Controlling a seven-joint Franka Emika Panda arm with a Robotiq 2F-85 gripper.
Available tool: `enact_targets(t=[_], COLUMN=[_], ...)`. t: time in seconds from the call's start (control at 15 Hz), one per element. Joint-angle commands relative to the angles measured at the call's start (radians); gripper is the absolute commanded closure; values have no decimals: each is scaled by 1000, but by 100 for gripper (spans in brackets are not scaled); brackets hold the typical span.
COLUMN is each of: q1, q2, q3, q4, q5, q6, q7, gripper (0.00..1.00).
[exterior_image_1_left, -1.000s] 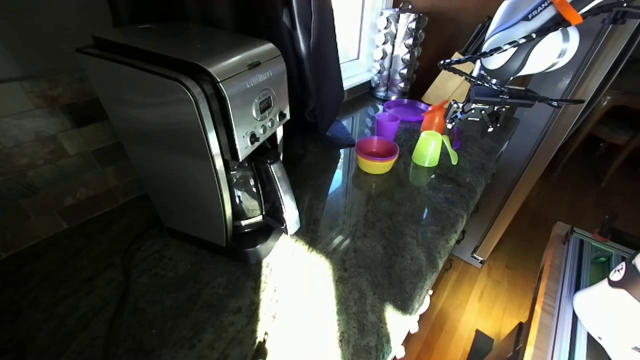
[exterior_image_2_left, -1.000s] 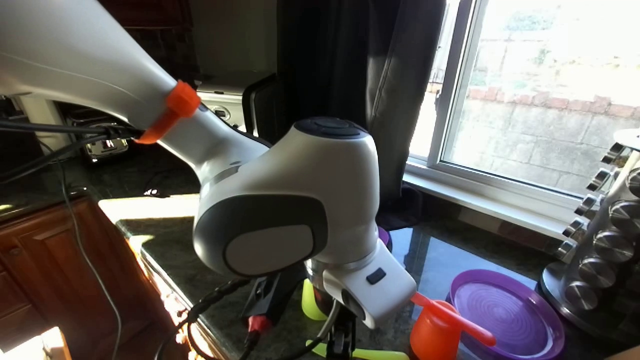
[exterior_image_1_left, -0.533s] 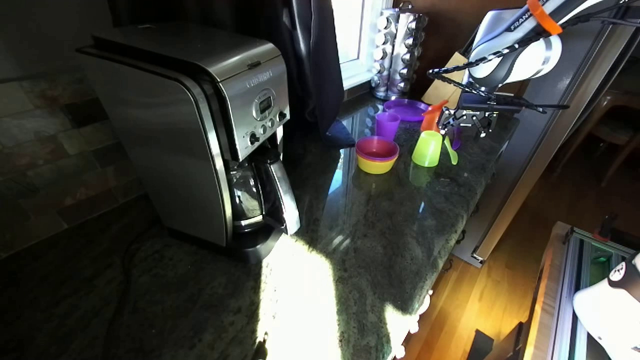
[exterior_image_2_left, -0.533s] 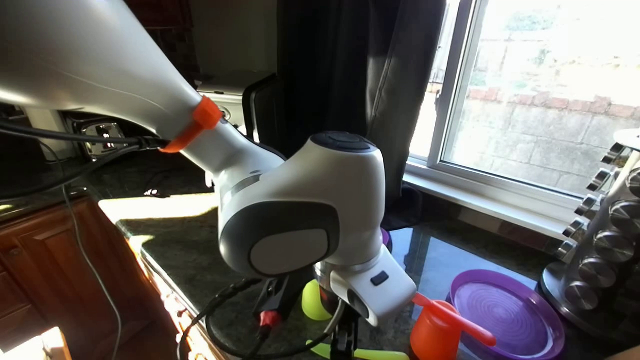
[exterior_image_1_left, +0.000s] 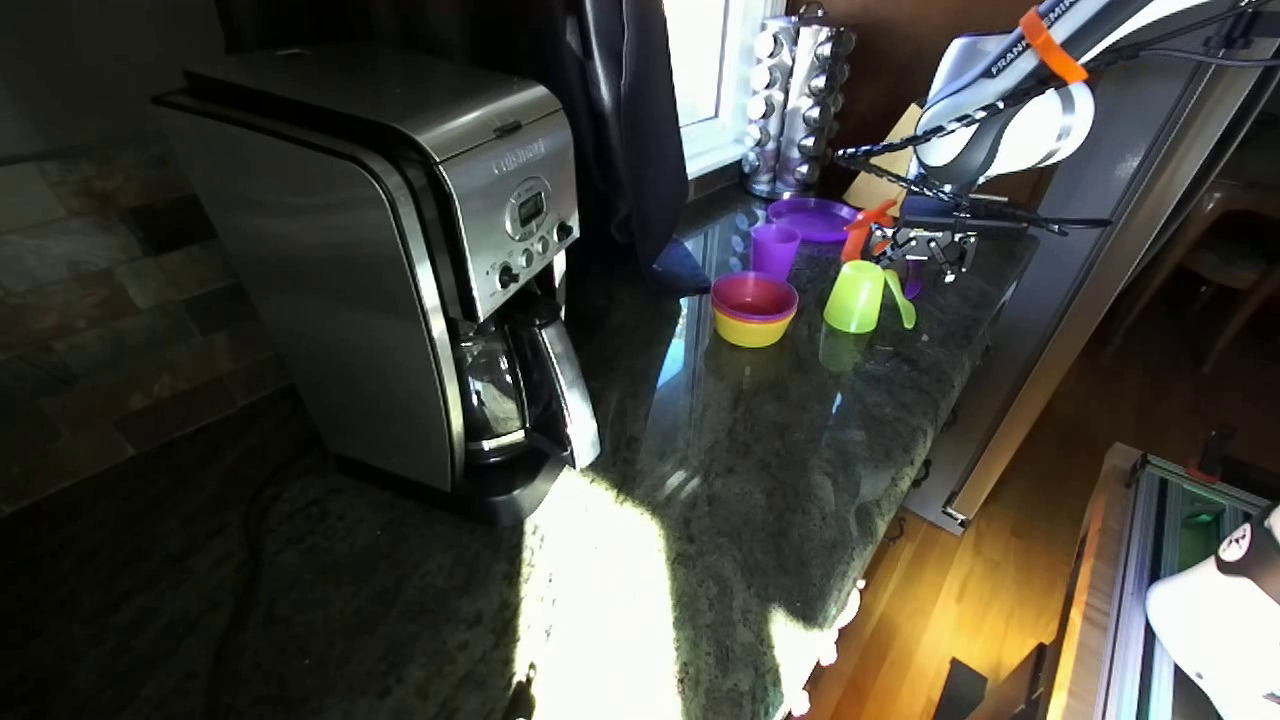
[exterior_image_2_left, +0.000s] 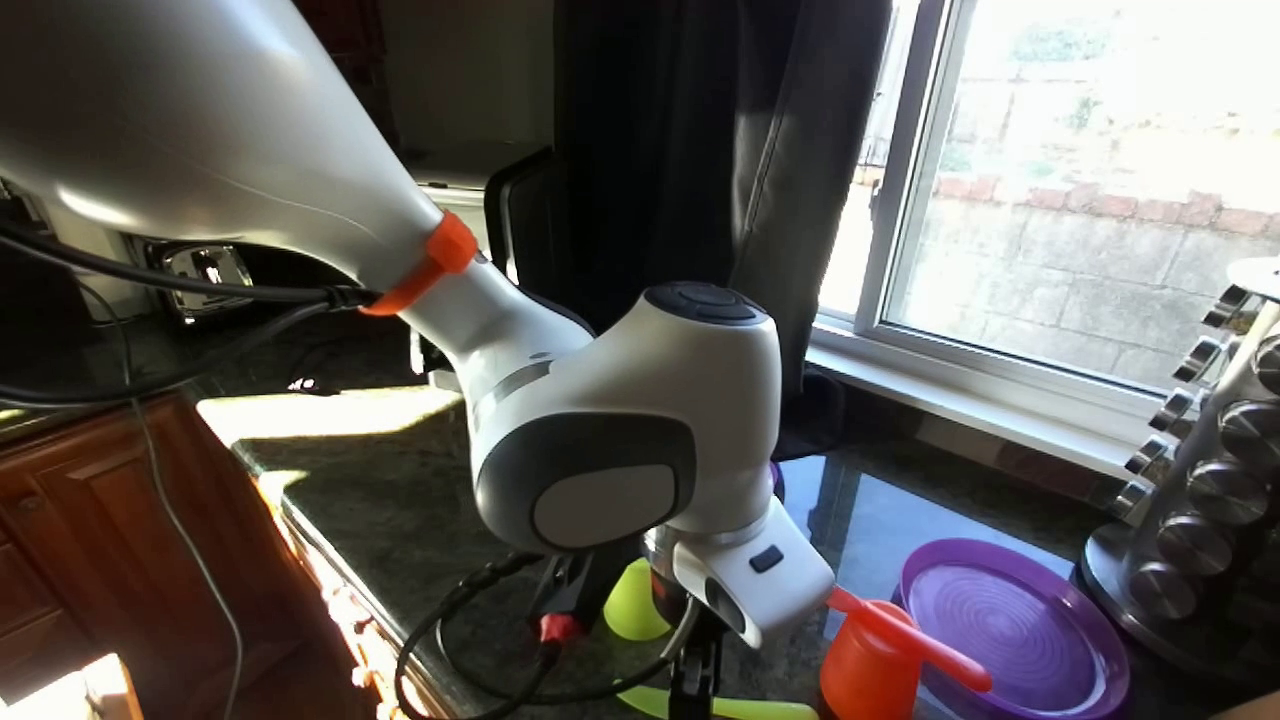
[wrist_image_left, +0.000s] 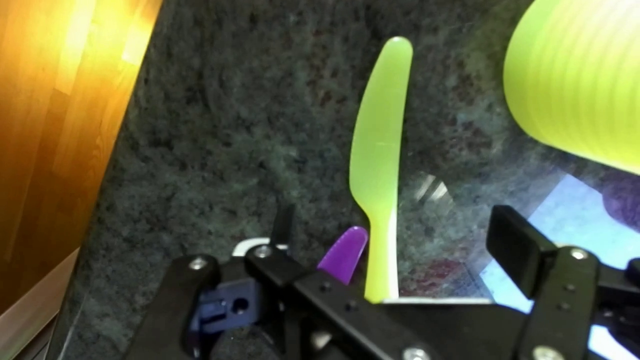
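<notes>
The claw is released, its fingers spread above the knife of smooth lime plastic with rounded tip, which lies on the speckled stone counter. The ribbed cup stands apart; beside the blade, broad room extends to the straight edge.

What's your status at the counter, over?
End effector open, holding nothing. Green knife lying on counter. Purple utensil close beside it, possibly in the way.

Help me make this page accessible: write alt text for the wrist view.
A green knife lies on a dark counter, its handle running toward the open gripper. A purple tip shows beside the handle; part of a green cup fills the top right.
</notes>
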Motion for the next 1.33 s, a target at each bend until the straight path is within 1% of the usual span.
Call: enact_targets(t=[0.0,0.07,0.13,0.33,0.53,0.6,0.67,0.73,0.87,0.93,1.0,1.07,1.2,1.27], q1=[16,18,18,21,23,25,23,23,28,30,31,32,34,36], q2=[40,47,53,67,80,84,84,86,92,94,93,92,92,91], q3=[-12,-14,-14,-18,-20,-22,-19,-18,-20,-21,-21,-21,-22,-22], q4=[25,29,32,40,49,51,52,53,53,53,54,55,56,59], q5=[56,59,64,68,71,68,81,88,85,84,85,87,88,89], q6=[21,23,24,30,33,35,33,27,30,33,32,32,33,32], q7=[-16,-12,-12,-6,-3,0,-10,-16,-10,-7,-9,-10,-10,-10], gripper=[7,10,8,10,7,8,14,11,16,21,23,29,34,45])
